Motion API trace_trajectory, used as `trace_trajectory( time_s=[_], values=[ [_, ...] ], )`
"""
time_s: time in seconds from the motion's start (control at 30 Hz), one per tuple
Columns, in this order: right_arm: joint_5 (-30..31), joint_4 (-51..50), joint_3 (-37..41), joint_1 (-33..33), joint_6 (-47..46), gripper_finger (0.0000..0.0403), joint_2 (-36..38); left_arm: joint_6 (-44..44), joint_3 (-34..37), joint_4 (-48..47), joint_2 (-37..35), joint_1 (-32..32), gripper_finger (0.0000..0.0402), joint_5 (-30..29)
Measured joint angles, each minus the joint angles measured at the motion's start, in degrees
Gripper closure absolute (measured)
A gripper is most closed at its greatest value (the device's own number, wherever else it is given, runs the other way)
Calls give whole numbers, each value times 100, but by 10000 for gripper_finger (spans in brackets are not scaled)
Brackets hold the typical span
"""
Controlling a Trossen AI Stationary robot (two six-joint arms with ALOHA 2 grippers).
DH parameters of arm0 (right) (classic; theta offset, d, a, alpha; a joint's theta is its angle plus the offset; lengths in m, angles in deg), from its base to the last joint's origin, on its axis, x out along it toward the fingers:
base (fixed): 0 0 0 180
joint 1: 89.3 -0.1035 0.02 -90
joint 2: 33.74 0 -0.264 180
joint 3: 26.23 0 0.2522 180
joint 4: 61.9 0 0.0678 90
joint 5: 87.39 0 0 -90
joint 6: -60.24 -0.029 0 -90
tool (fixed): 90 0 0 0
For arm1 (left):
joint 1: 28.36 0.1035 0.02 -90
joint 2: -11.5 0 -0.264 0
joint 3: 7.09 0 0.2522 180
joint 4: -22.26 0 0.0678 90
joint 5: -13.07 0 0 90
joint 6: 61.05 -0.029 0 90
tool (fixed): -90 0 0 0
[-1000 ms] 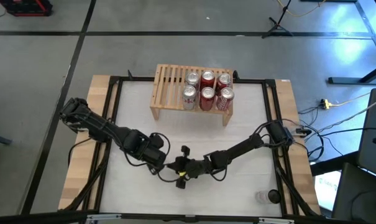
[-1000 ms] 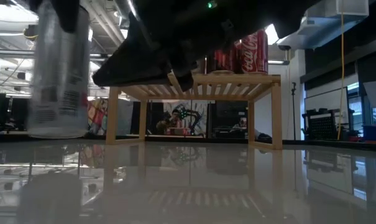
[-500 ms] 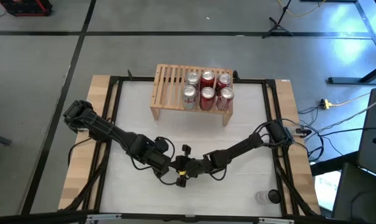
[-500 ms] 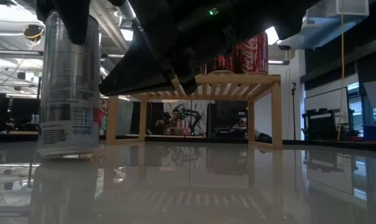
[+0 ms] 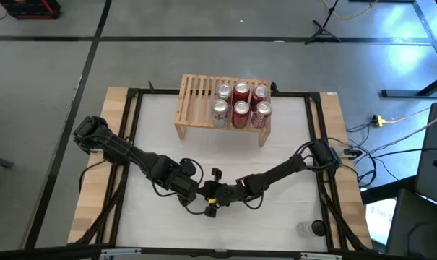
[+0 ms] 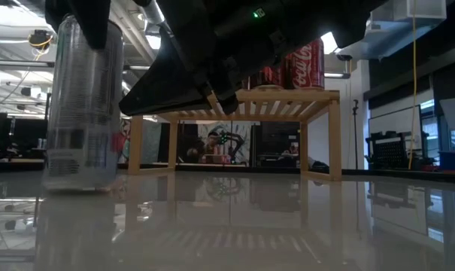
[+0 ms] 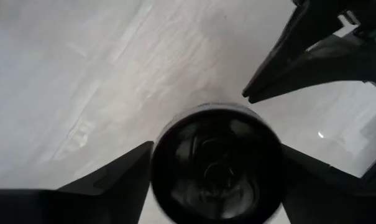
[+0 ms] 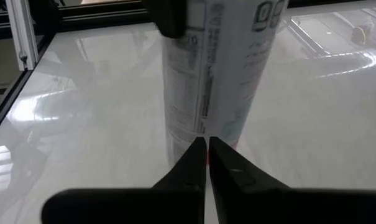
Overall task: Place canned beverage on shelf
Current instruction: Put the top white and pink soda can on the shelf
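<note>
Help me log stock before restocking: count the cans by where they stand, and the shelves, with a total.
Cans on the shelf: 6
Can standing on the table, at the left gripper: 1
Can standing on the table, near the front right corner: 1
Shelf: 1
Total: 9 things, 8 of them cans

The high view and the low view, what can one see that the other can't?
Only the high view shows both arms whole, meeting near the table's front middle, six cans counted from above on the shelf, and a silver can near the table's front right corner. Only the low view shows the silver can at the left gripper standing upright on the tabletop, the room behind, and the space under the shelf. Both show the wooden shelf with red cans on top.
</note>
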Motion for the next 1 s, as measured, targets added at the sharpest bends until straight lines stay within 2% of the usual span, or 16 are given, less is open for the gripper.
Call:
trace_trajectory(
  time_s=[0.13,0.33,0.43,0.57,0.63,0.73,0.8,0.87,1.0],
  values=[
    [-3,0,-1,0,0,391,0,-12,0,24,-4,0,86,32],
    [-26,-33,0,0,17,391,0,-243,-2,-10,-84,2,82,349],
    [-278,-164,3,0,22,391,74,-241,-117,-168,-330,-54,81,274],
    [-491,-223,1,-2,20,391,146,-237,-153,-448,-716,-208,81,-87],
    [-813,-205,2,-5,20,391,149,-223,-155,-751,-885,-337,81,-343],
    [-1349,130,5,-49,20,391,182,-226,-23,-1115,-1211,-639,81,-1107],
    [-1393,436,3,-112,21,391,188,-293,272,-967,-1403,-770,81,-1395],
    [-1283,754,2,-122,36,391,149,-324,676,-703,-1543,-769,81,-1416],
    [-1070,796,1,-111,42,391,138,-199,1557,-268,-1683,-753,81,-1903]
  ],
)
